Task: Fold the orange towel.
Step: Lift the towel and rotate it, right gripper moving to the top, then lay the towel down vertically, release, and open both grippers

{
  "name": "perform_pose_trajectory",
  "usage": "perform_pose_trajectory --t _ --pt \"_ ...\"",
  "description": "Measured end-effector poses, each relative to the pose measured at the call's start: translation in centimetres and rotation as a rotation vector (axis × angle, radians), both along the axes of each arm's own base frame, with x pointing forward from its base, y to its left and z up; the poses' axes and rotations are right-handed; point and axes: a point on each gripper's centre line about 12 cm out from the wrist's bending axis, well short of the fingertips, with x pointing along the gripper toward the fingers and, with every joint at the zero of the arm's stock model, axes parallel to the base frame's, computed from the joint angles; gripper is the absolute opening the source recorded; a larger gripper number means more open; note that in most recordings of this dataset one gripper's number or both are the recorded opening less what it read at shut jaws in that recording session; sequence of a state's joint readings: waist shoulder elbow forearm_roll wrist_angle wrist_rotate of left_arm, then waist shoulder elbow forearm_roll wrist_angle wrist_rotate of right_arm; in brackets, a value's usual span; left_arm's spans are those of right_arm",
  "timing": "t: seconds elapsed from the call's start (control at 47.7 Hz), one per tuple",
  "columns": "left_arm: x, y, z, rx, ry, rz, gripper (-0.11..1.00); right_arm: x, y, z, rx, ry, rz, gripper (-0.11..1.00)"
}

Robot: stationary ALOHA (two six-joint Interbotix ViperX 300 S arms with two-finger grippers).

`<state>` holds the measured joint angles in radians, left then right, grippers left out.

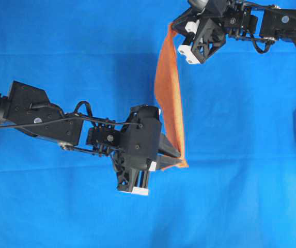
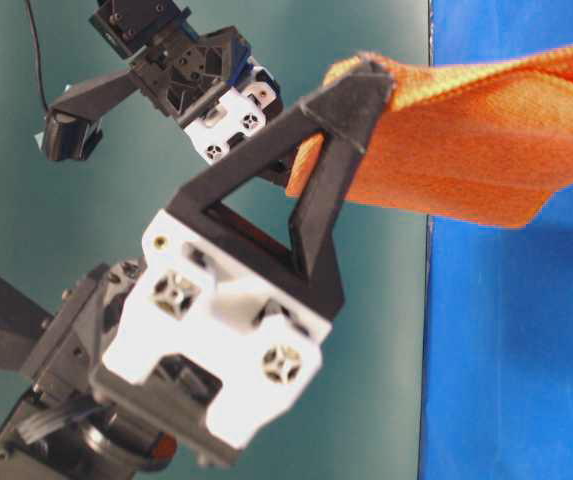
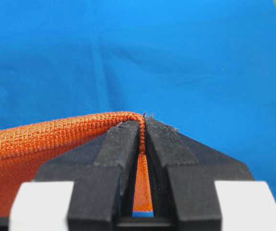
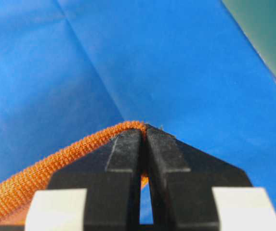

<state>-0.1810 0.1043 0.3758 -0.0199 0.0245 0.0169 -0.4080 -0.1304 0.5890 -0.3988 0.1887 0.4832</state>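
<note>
Both arms hold the orange towel [image 1: 169, 98] up off the blue table covering [image 1: 60, 46], stretched between them like a hanging band. The left gripper [image 3: 144, 126] is clamped on one corner, and only a thin edge of hem sits between its fingertips. The right gripper [image 4: 144, 132] is clamped on the other end with just as little cloth.

That thin bite looks like the weak point. If the arms pull apart, or swing at different speeds, a corner could slip free and the towel would drop in a heap. If they lower it slack, the hanging part may bunch or land crooked, giving a skewed fold.
</note>
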Motion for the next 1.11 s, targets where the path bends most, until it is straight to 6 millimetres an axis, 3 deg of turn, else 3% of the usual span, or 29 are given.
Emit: perform_pose_trajectory --t 0.147,0.461,0.607,0.733,0.838,1.11 --pt "1.8 -0.3 -0.2 0.042 -0.042 -0.025 0.03 -1.6 0.4 -0.3 0.005 0.011 -0.007 0.02" --pt "8.1 -1.4 -1.7 0.141 -0.108 -0.077 0.03 -6.7 1.9 -0.5 0.016 0.055 -0.049 0.02" --pt "9.6 -1.4 -1.9 0.15 -0.126 -0.076 0.03 -7.7 2.0 -0.7 0.019 0.075 -0.062 0.02" --pt "9.4 -1.3 -2.0 0.146 -0.133 -0.072 0.03 -7.2 1.9 -1.5 0.026 0.087 -0.056 0.02" --pt "8.4 -1.2 -3.5 0.119 -0.115 -0.059 0.03 -6.2 1.6 -2.7 0.036 0.093 -0.041 0.02" --pt "3.1 -0.8 -5.5 0.041 -0.135 -0.03 0.03 -1.3 0.7 -5.9 0.061 0.114 0.014 0.02"
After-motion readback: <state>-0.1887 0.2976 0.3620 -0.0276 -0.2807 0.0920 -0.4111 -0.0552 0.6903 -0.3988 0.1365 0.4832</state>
